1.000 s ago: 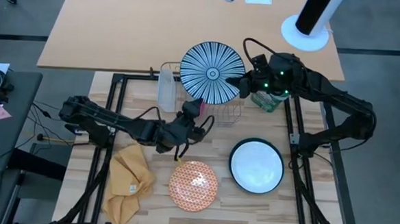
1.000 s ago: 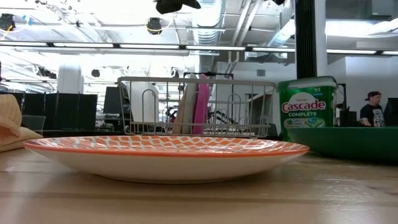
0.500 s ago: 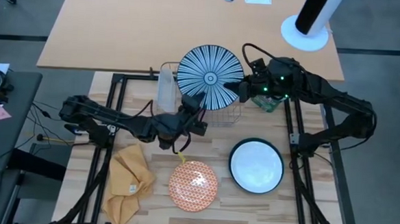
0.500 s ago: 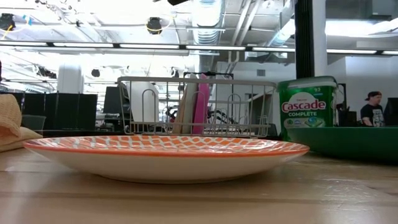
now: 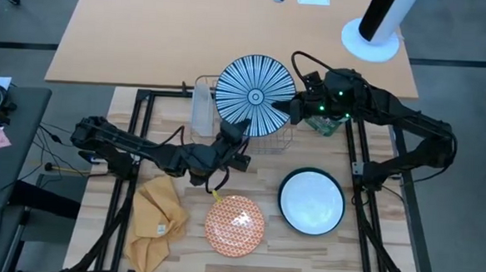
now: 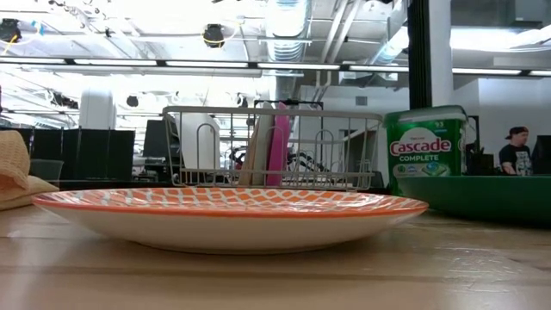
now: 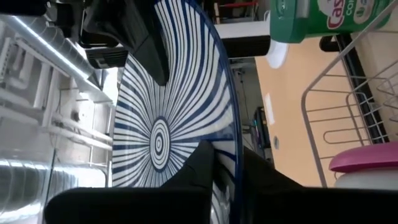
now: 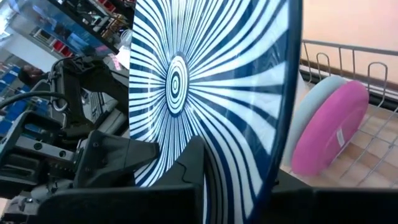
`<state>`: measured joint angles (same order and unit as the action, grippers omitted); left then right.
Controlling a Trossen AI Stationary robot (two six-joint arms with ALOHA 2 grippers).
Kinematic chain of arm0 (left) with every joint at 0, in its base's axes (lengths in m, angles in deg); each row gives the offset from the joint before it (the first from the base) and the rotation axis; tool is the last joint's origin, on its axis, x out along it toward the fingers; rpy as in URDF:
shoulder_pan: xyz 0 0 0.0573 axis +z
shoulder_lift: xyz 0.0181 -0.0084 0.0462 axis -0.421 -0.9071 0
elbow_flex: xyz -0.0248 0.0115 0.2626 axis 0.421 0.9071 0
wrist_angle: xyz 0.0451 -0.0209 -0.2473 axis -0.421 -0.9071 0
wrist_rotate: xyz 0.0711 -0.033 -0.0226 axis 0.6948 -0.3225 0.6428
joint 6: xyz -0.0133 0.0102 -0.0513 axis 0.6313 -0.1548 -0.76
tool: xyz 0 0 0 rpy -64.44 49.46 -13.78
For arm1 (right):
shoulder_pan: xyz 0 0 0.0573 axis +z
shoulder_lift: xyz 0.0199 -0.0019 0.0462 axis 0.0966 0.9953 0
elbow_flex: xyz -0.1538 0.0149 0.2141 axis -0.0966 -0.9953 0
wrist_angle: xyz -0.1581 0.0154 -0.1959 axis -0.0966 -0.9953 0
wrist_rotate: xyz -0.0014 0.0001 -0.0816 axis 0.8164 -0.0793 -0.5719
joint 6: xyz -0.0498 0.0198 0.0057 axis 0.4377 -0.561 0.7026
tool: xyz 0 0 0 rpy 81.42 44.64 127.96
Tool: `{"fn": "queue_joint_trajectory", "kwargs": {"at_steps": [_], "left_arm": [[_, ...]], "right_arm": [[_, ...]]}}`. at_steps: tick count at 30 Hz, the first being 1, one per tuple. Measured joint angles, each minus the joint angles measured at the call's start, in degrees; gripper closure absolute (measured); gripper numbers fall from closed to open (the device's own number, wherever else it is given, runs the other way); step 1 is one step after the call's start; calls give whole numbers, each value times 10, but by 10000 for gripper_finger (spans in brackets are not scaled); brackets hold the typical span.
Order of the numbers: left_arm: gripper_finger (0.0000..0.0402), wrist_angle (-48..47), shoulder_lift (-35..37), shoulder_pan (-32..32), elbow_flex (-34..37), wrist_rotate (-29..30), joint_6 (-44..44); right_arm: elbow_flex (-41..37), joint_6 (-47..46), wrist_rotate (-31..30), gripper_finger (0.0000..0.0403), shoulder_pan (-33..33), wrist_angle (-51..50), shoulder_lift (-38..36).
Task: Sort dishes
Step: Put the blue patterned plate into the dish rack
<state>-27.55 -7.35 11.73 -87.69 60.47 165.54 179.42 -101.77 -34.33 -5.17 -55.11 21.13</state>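
A blue-and-white striped plate (image 5: pixel 256 96) hangs high over the wire rack (image 5: pixel 272 139), its face up in the high view. My left gripper (image 5: pixel 237 129) is shut on its near-left rim. My right gripper (image 5: pixel 291 108) is on its right rim. A pink plate (image 8: pixel 329 134) and a grey plate (image 8: pixel 309 106) stand on edge in the rack. On the wood lie an orange-and-white plate (image 5: pixel 234 225) and a white plate with a dark green rim (image 5: pixel 310 201). My left gripper (image 7: pixel 227 158) pinches the striped plate's rim (image 7: pixel 232 140), one finger (image 7: pixel 196 167) on the patterned face and one behind it. It comes from the table's near-left side. The plate is lifted clear of the rack. My right gripper (image 8: pixel 239 163) has the plate's opposite rim (image 8: pixel 277 149) between its two fingers. One finger (image 8: pixel 186 169) lies on the patterned face; the plate hides the other behind it. It reaches in from the table's right side.
A frosted container (image 5: pixel 203 106) stands in the left end of the rack and a green canister (image 6: pixel 428 146) right of it. A yellow cloth (image 5: pixel 157 219) lies crumpled at the near left. Beyond the black metal frame are a tan tabletop and a white round stand base (image 5: pixel 371 39).
My left gripper has closed on the striped plate's near-left rim, and has taken hold there. The plate, held in my right gripper throughout, has shifted slightly toward the near edge.
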Motion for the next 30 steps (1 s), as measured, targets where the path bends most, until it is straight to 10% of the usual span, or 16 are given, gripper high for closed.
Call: {"fn": "queue_joint_trajectory", "kwargs": {"at_steps": [18, 30], "left_arm": [[395, -22, -2, 1, 0, -13, -64], [399, -171, 0, 2, -1, 19, -273]], "right_arm": [[-1, 78, -22, 255, -23, -91, -3], [-2, 139, -102, 206, -5, -128, -29]]}}
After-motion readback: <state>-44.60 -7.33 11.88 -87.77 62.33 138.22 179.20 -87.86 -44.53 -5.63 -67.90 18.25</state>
